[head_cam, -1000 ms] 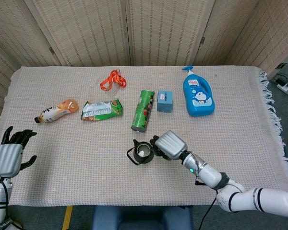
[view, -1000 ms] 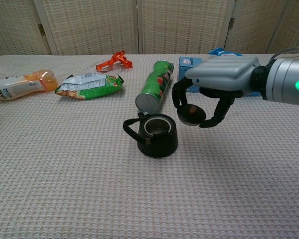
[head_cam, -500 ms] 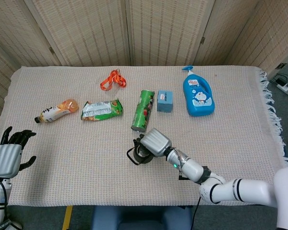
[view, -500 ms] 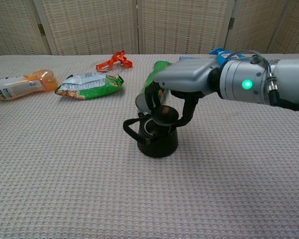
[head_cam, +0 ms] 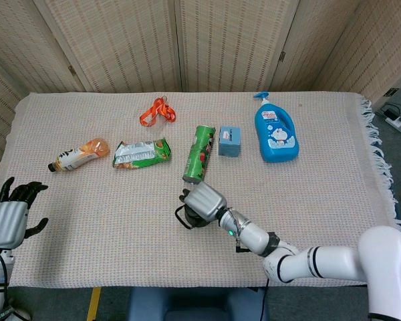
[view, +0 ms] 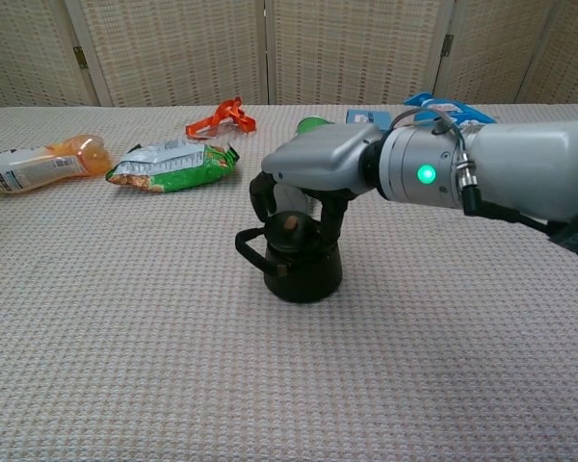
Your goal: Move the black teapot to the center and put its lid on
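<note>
Lid pinched in right hand fingers, resting on black teapot mouth, seating unclear. Risk: releasing it askew, lid tips off; left hand spread, empty.

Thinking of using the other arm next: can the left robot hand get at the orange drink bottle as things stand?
Probably yes. The left robot hand is open at the table's near left edge, and only bare cloth lies between it and the orange drink bottle. Actual arm reach can't be judged.
</note>
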`<state>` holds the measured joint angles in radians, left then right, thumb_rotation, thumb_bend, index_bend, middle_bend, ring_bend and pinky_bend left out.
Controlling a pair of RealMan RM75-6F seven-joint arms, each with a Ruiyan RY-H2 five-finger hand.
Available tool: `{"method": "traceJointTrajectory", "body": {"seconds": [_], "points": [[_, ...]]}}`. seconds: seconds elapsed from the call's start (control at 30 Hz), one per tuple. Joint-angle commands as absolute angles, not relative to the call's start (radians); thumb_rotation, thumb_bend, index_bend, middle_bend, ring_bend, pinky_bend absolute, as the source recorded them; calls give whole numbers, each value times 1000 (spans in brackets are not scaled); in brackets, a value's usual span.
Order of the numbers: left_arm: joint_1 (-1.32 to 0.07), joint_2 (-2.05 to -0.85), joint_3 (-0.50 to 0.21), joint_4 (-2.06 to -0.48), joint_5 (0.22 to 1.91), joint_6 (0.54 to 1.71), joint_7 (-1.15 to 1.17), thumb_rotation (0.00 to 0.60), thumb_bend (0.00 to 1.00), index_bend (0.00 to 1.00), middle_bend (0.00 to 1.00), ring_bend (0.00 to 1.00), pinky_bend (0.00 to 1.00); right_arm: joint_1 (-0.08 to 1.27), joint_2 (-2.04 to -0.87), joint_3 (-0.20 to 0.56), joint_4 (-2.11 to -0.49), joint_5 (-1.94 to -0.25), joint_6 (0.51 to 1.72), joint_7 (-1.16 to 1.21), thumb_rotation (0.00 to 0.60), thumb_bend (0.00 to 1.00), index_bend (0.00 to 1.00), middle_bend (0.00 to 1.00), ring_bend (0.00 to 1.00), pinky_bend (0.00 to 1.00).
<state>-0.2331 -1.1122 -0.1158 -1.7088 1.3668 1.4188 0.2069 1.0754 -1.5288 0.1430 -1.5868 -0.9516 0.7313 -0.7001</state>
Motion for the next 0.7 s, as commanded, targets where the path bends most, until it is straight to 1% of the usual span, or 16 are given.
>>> {"method": "traceJointTrajectory", "body": {"seconds": [0.03, 0.1, 0.17, 0.33, 0.5, 0.63, 0.7], "points": [[-233, -1114, -116, -1705, 1367, 1418, 204, 600, 195, 227, 192, 180, 0, 1083, -1521, 131, -1598, -935, 741, -711, 600, 366, 213, 241, 852, 761], [-233, -1115, -117, -1703, 1367, 1417, 201, 600, 194, 227, 192, 179, 0, 1086, -1516, 126, -1606, -923, 749, -712, 600, 366, 168, 217, 849, 761], [-234, -1117, -118, -1701, 1368, 1416, 199, 600, 195, 227, 192, 179, 0, 1089, -1510, 120, -1614, -916, 757, -711, 600, 366, 150, 205, 849, 761], [-234, -1114, -119, -1703, 1372, 1417, 199, 600, 195, 226, 192, 179, 0, 1081, -1483, 110, -1649, -935, 786, -695, 600, 366, 136, 193, 849, 761], [-233, -1113, -122, -1704, 1368, 1416, 199, 600, 195, 226, 192, 179, 0, 1054, -1445, 101, -1696, -998, 813, -640, 600, 367, 136, 239, 850, 761], [-235, -1115, -122, -1706, 1366, 1411, 202, 600, 195, 223, 192, 178, 0, 1042, -1425, 90, -1718, -1034, 805, -597, 600, 373, 180, 299, 858, 761], [-237, -1116, -122, -1707, 1365, 1409, 204, 600, 195, 221, 192, 178, 0, 1042, -1425, 82, -1713, -1047, 795, -586, 600, 377, 196, 313, 861, 761]]}}
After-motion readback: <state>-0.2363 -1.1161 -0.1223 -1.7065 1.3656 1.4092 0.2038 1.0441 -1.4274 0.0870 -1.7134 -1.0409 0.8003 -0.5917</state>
